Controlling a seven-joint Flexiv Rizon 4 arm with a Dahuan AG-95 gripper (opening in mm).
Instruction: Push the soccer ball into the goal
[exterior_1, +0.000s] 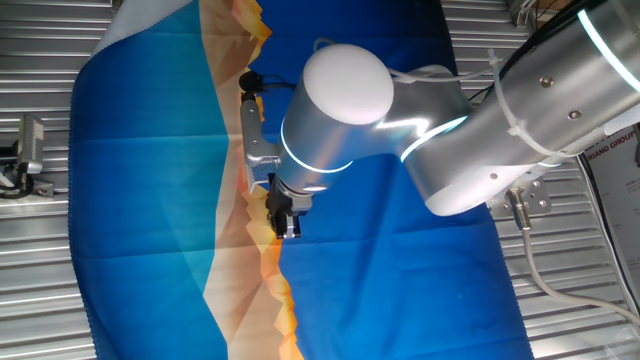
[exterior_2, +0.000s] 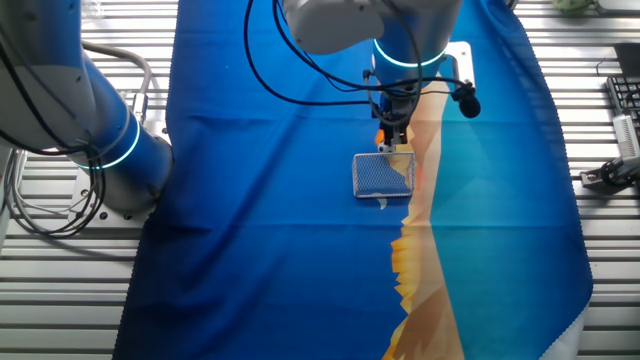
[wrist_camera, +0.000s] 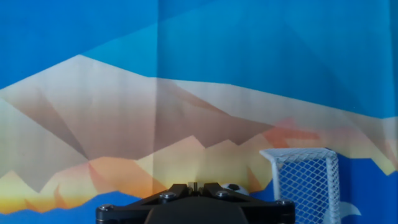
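Pincer (exterior_2: 393, 143) hangs just beside the goal (exterior_2: 384, 175) on the blue-and-orange cloth (exterior_2: 260, 200); fingers look closed together. Soccer ball visible at the fingertips, partly hidden. Step: likely approach or push. Next: push ball into the goal.

arms: one (exterior_1: 480, 120), far as I can see
grippers: one (exterior_1: 285, 222)
goals: one (exterior_2: 384, 176), sitting just beside the fingertips
cloths: one (exterior_2: 300, 250), blue with an orange mountain print, under the gripper
balls: one, partly hidden at the fingertips
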